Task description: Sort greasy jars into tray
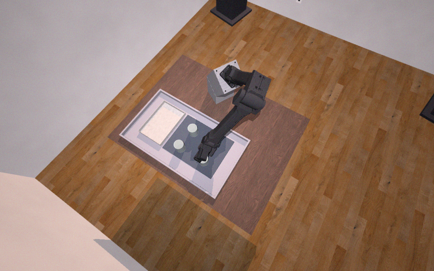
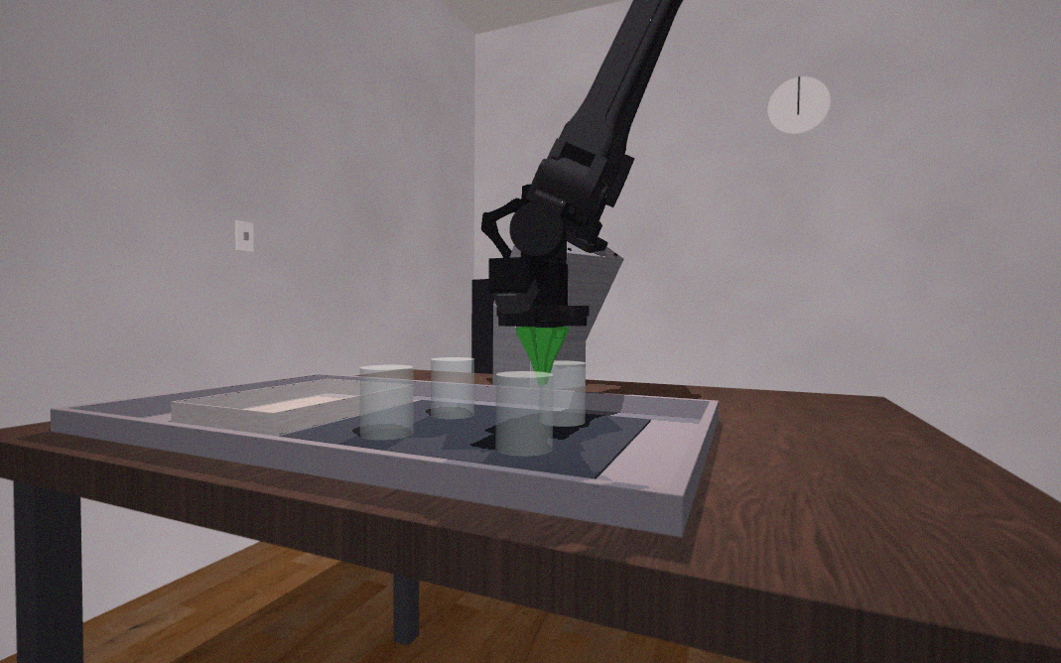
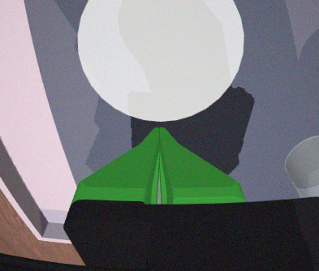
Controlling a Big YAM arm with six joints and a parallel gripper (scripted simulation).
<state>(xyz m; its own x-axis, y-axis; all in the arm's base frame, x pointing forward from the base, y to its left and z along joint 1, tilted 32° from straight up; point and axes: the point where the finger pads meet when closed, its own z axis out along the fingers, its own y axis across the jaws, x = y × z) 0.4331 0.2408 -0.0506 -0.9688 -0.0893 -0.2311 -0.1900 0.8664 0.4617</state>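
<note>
Four jars stand mouth down on the dark mat [image 1: 221, 155] [image 2: 599, 453] [image 3: 273, 134]: front left [image 1: 178, 144] [image 2: 387, 403], back left [image 1: 192, 128] [image 2: 452, 388], front right [image 1: 204, 161] [image 2: 524, 420] [image 3: 161, 49] and back right [image 2: 571, 403]. The arm hides the back right jar in the top view. My gripper [image 2: 543, 382] [image 3: 159, 136] is shut and empty. Its green fingertips point down, at about the jars' top height, beside the front right jar on the arm base's side. Contact cannot be told. The cream tray [image 1: 161, 122] [image 2: 225, 419] beside the mat holds no jar.
A raised rim surrounds the steel top [image 1: 228, 163] [image 2: 674, 445] [image 3: 7, 53] carrying mat and tray. One jar [image 3: 313, 164] shows at the wrist view's lower right. The arm's grey base [image 1: 217, 87] stands behind the steel top on the wooden table [image 1: 265, 168] [image 2: 863, 510].
</note>
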